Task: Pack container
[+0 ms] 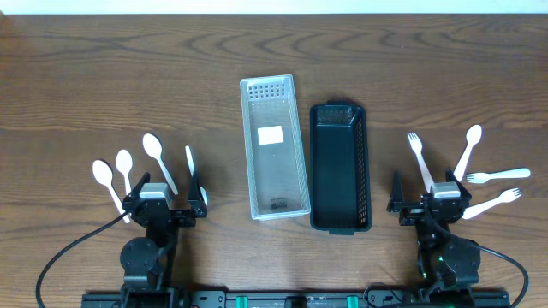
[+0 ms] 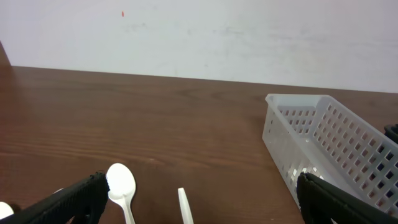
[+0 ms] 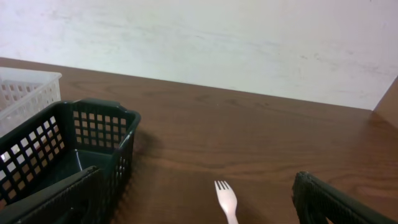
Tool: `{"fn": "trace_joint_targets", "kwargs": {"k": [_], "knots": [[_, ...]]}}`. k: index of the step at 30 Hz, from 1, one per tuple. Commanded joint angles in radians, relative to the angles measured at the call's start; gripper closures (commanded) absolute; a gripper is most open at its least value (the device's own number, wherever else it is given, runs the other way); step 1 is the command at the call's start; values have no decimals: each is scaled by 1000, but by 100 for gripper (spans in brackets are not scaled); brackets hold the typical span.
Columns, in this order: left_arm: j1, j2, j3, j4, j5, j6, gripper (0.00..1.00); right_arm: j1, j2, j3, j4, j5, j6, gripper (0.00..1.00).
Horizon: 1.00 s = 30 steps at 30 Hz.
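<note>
A big brown wooden table (image 1: 103, 77) fills the room (dark wavy lines in it), with a plain white wall (image 2: 199, 37) behind.

Left basket (image 1: 274, 175) just beside right basket (image 1: 338, 175), most spoons (image 1: 154, 146) left of both, forks (image 1: 497, 175) to their right.

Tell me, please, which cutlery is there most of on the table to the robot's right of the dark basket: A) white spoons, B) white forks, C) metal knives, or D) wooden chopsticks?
B: the overhead view shows three white forks and one white spoon fanned out to the right of the dark basket, while the other white spoons lie on the left side.
</note>
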Motion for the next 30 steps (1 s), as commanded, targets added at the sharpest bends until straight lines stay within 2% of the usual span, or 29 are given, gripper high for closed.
{"fn": "trace_joint_targets", "kwargs": {"k": [1, 20, 24, 25, 28, 30], "knots": [[6, -5, -24, -22, 17, 8, 2, 11, -7, -2, -6, -6, -13, 1], [6, -5, -24, -13, 17, 8, 2, 11, -6, -2, -7, -20, -12, 1], [6, -5, -24, -6, 18, 3, 2, 11, -5, -2, 14, -64, 104, 1], [5, -5, -21, -6, 23, -38, 2, 11, -5, -1, 24, -91, 143, 1], [5, 1, 31, -45, 37, -261, 2, 11, -3, 23, 18, -155, 264, 1], [5, 29, 111, -143, 52, -270, 2, 11, 14, 75, -14, -177, 280, 1]]}}
